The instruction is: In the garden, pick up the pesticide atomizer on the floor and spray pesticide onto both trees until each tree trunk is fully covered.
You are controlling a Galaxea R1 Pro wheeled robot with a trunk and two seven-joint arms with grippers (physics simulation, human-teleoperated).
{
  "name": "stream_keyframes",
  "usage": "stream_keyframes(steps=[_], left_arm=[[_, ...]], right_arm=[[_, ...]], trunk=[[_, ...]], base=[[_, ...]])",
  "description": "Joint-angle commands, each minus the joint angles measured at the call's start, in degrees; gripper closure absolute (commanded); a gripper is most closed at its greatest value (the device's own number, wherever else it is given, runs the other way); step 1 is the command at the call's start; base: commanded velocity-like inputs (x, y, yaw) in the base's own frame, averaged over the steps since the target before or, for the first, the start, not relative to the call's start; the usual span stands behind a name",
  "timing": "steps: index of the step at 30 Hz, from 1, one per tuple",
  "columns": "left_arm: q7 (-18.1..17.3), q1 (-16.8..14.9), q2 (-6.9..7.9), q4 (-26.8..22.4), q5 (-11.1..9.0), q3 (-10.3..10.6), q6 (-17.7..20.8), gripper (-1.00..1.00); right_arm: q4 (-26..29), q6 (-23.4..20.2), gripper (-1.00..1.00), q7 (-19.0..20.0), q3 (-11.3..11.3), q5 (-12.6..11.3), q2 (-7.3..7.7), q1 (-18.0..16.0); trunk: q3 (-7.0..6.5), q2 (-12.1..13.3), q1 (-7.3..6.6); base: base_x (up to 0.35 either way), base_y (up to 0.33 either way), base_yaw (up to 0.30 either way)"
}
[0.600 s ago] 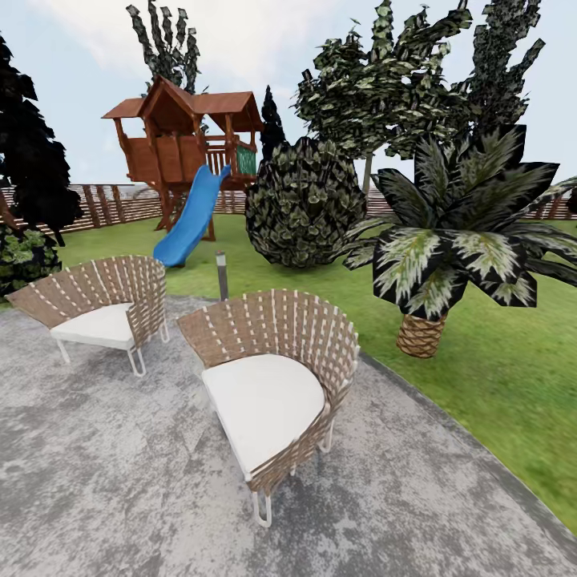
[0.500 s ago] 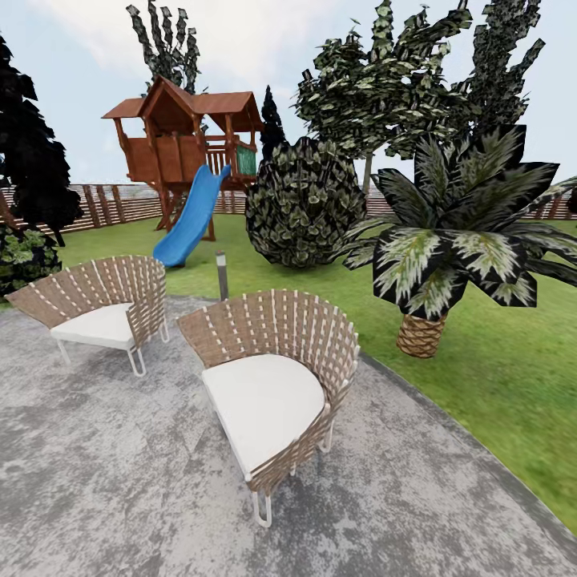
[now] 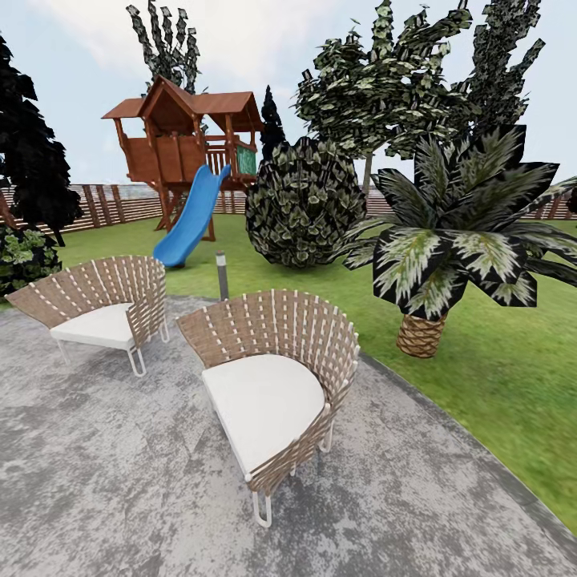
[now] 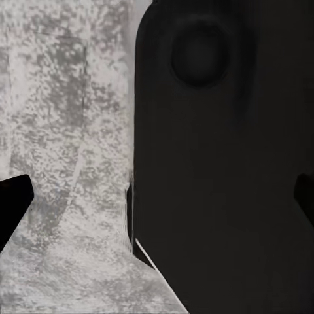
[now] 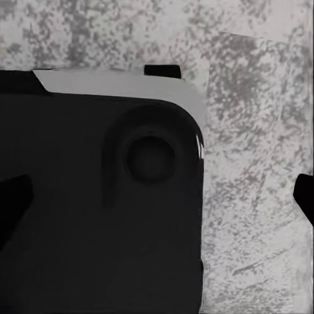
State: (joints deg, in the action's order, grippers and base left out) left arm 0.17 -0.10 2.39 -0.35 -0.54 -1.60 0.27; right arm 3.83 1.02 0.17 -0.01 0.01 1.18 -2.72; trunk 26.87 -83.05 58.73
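No writing can be read anywhere, and both wrist views look down on mottled grey paving (image 5: 261,98) past the robot's dark body, with the left gripper's (image 4: 157,196) and right gripper's (image 5: 157,196) dark fingertips (image 4: 13,199) at opposite picture edges, spread wide with nothing between them. On the paving the nearest wicker chair (image 3: 272,385) with its white cushion stands ahead, a second wicker chair (image 3: 100,308) to its left and a short grey post (image 3: 222,275) just behind it. Beyond the chair spreads the green grass floor (image 3: 497,361) of the garden, with a scaly-trunked palm (image 3: 449,240) to the chair's right, a round bush (image 3: 303,202) behind it, then a wooden playhouse (image 3: 184,136) with a blue slide (image 3: 191,216), and the slatted fence (image 3: 112,204) farthest off.
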Motion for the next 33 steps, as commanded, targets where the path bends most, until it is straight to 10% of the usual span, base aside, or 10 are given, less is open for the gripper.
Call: stream_keyframes(steps=[1,11,12,18,33], left_arm=[[0.0,-0.3,0.33,-0.4,0.0,-0.4,0.0,-1.0],[-0.1,-3.4,1.45,-3.6,0.0,-3.7,0.0,-1.0],[-0.1,-3.6,1.43,-15.0,0.0,-4.2,0.0,-1.0],[-0.3,-5.4,1.46,-22.7,0.0,-4.2,-0.1,-1.0],[-1.0,-11.9,1.81,-24.1,0.4,-4.1,-3.2,-1.0]], right_arm=[[0.3,0.4,-1.0,0.0,0.0,0.0,0.34,0.0],[3.5,3.7,-1.0,0.2,-0.2,0.0,2.98,-0.1],[18.4,5.4,-1.0,0.2,-0.2,0.0,3.0,-0.1],[26.7,8.6,-1.0,0.1,-0.2,0.0,3.07,-0.1],[31.0,14.0,-1.0,0.1,-0.2,0.2,2.97,-0.1]], trunk=[[0.06,0.0,0.0],[0.06,0.0,0.0],[0.06,0.0,0.0],[0.06,0.0,0.0],[0.06,0.0,0.0]], base=[[0.0,0.0,0.0],[0.0,0.0,0.0],[0.0,0.0,0.0],[0.0,0.0,0.0],[-0.093,0.0,0.0]])
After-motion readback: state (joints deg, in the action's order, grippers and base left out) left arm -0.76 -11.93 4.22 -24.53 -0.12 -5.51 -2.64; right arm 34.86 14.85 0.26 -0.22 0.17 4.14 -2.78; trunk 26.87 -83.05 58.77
